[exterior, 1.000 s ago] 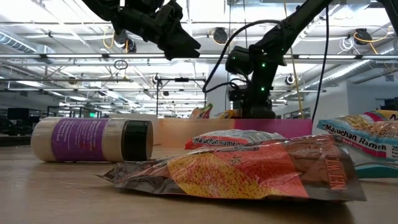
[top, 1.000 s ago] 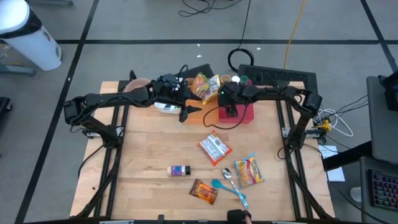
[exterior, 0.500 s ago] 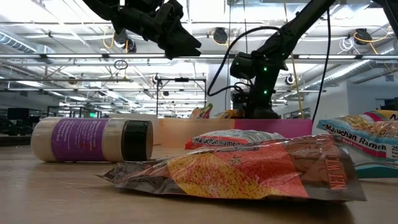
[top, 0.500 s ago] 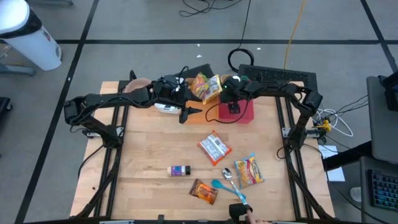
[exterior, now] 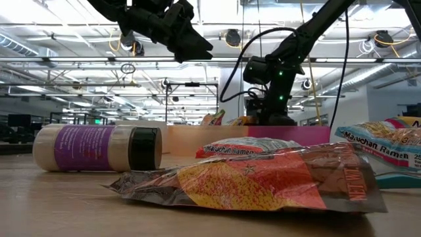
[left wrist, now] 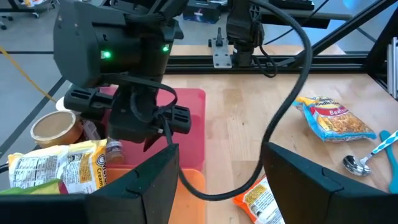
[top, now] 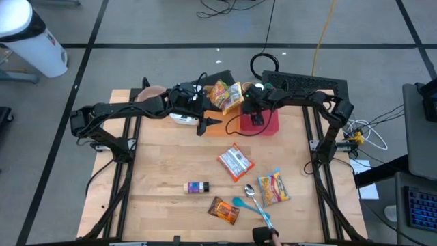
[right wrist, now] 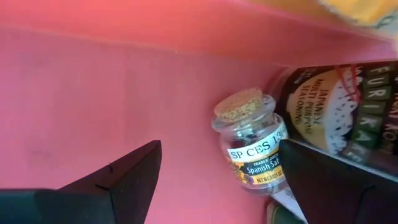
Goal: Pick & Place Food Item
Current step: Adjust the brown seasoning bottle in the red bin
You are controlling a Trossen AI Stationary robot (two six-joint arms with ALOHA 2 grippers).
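Observation:
My right gripper (top: 256,121) is open and points down into the red tray (top: 272,127) at the table's far side. In the right wrist view (right wrist: 217,180) its fingers stand over the tray's floor. A small cork-stoppered saffron jar (right wrist: 249,146) lies there on its side next to a furikake jar (right wrist: 336,118), touched by neither finger. My left gripper (top: 203,125) is open and empty, hovering over the orange tray (top: 213,121) left of the red one. Its wrist view (left wrist: 217,180) looks at the right arm's gripper (left wrist: 143,112).
On the wood lie a ramen packet (top: 235,162), a purple spice jar (top: 197,187), a snack bag (top: 224,210), a yellow ramen packet (top: 272,186) and two spoons (top: 252,201). Food packets (top: 225,94) sit in the back of the orange tray. A person's hand (top: 263,236) shows at the near edge.
My right gripper has shifted a little toward the table's far right over the red tray, its wrist swinging that way. My left arm has kept still.

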